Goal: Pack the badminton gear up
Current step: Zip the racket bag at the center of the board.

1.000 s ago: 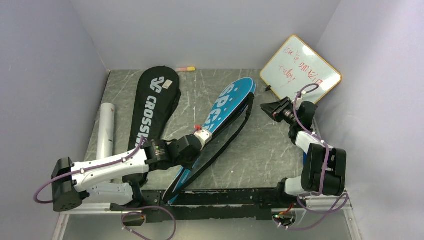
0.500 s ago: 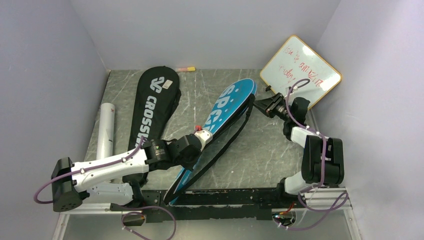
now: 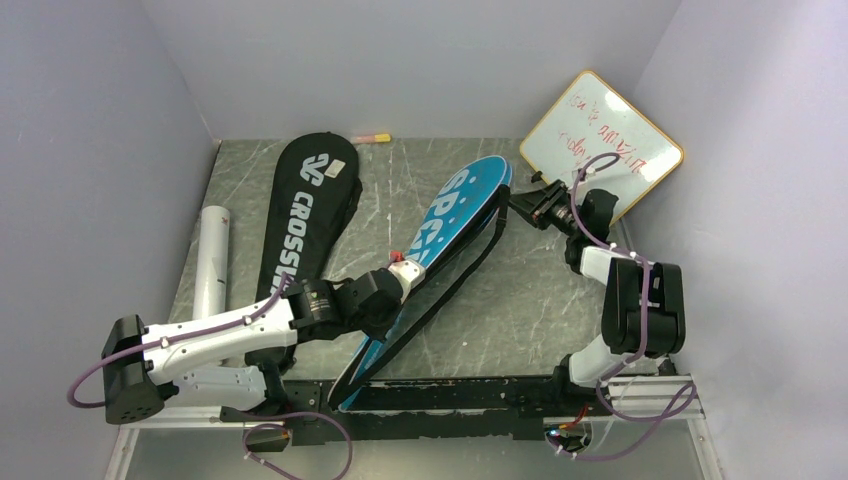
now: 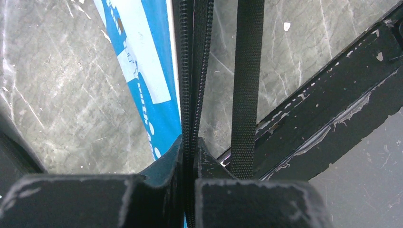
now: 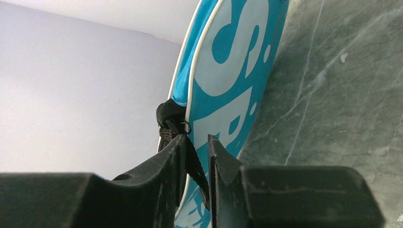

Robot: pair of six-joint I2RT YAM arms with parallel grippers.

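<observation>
Bolted at the black base rail (image 3: 450, 395), left arm (image 3: 200, 340) and right arm (image 3: 640, 310) show white shells, black joints, purple cables, scuffed black fingers (image 4: 256, 204)

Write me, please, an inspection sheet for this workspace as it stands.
Surface: grey marbled table, scuffed.
Job's things: black bag lying flat; blue bag tilted on edge; no rackets or shuttlecocks seen.
Clutter: white tube, whiteboard, small pink-yellow item by the far wall.
Pincers: left pincer shut on the blue bag's zipper edge; right pincer astride its strap, grip unclear.
Cables: purple cables looped along both arms.
Surroundings: pale walls on three sides.
</observation>
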